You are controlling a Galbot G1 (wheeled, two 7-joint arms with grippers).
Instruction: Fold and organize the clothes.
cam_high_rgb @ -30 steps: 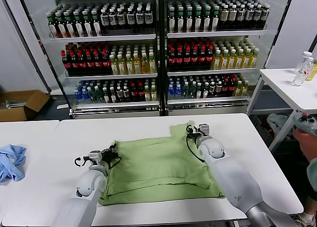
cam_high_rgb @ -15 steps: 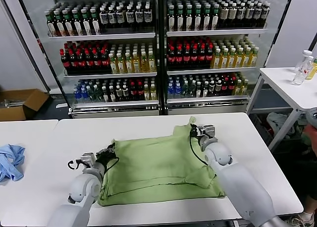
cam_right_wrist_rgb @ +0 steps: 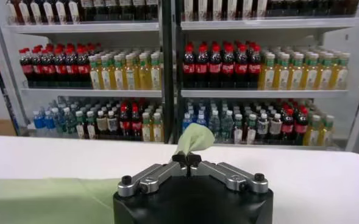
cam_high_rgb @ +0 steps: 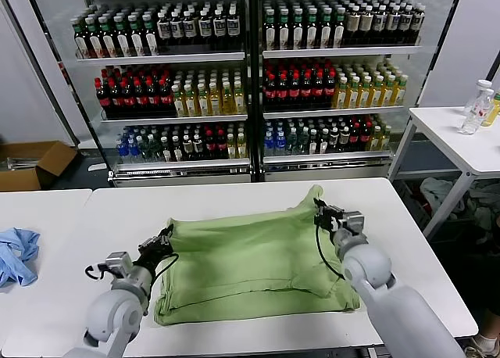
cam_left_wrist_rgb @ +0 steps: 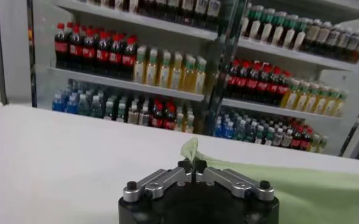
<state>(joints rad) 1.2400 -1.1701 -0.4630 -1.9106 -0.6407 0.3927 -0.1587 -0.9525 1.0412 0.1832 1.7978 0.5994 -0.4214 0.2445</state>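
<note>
The pastel-green shirt (cam_high_rgb: 250,260) lies partly folded on the white table (cam_high_rgb: 234,198) in the head view. My left gripper (cam_high_rgb: 166,236) is shut on the shirt's far left corner, a pinch of green fabric (cam_left_wrist_rgb: 191,149) showing between its fingertips in the left wrist view. My right gripper (cam_high_rgb: 320,207) is shut on the shirt's far right corner, which stands up as a green peak (cam_right_wrist_rgb: 193,139) in the right wrist view. Both corners are held a little above the table. No collar, buttons or mark show.
A blue cloth (cam_high_rgb: 17,252) lies on the neighbouring table at the left. Glass-door fridges full of bottles (cam_high_rgb: 250,76) stand behind the table. A side table with bottles (cam_high_rgb: 476,112) is at the far right. A cardboard box (cam_high_rgb: 31,164) sits on the floor at left.
Both grippers have risen with the shirt's far corners held; the left one moved a little left, the right one moved a little right. The shirt's far edge has stretched wider.
</note>
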